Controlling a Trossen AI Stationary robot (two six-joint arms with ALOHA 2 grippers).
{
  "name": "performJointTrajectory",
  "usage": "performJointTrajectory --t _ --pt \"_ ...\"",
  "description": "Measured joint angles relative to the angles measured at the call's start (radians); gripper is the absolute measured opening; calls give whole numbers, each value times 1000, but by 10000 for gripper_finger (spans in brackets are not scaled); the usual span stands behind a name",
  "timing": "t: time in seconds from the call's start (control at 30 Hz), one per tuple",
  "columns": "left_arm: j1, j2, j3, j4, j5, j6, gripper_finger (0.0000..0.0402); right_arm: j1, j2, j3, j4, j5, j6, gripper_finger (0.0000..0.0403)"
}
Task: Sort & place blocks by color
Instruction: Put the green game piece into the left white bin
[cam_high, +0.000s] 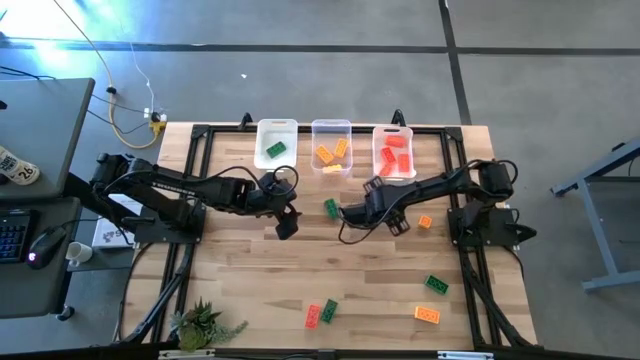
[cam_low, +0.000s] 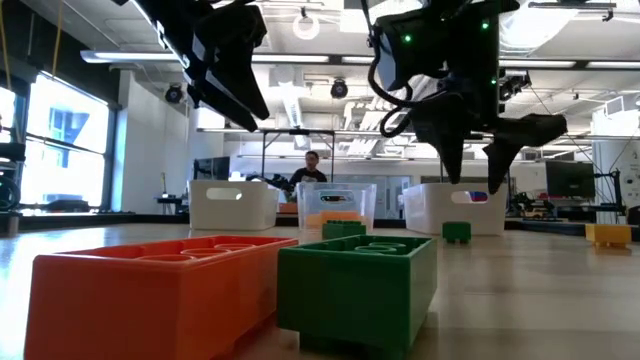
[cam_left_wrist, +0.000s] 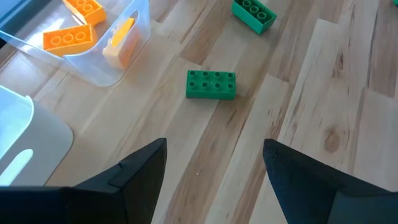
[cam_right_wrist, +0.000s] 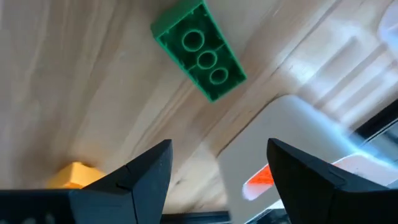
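Blocks lie scattered on the tabletop: a green block at centre between both end effectors, an orange block at 3 o'clock, others toward 5 and 6 o'clock. Three bins at 12 o'clock hold sorted blocks. Left end effector and right end effector hover with fingers spread wide, both empty. A plant stands at 7 o'clock.

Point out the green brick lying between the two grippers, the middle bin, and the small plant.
green brick (cam_high: 331, 207): high view, middle of its top face.
middle bin (cam_high: 331, 125): high view, far rim.
small plant (cam_high: 200, 322): high view, centre of its leaves, at the table's near left corner.
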Motion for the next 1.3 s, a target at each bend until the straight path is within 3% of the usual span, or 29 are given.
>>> performJointTrajectory --t 0.27,0.4,0.83,1.17,1.3 --pt "0 0 0 0 0 -1 255 0 0 -3 108 14 -162 249" --pt "0 0 0 -1 -1 -1 255 1 5 -3 172 -35 -228 249" --pt "0 0 0 -1 -2 -1 255 12 5 -56 202 -72 -241 249" --pt "0 0 0 8 -29 5 255 20 5 -79 270 -28 -262 249" --pt "0 0 0 8 -28 6 255 18 5 -79 280 -70 -284 249"
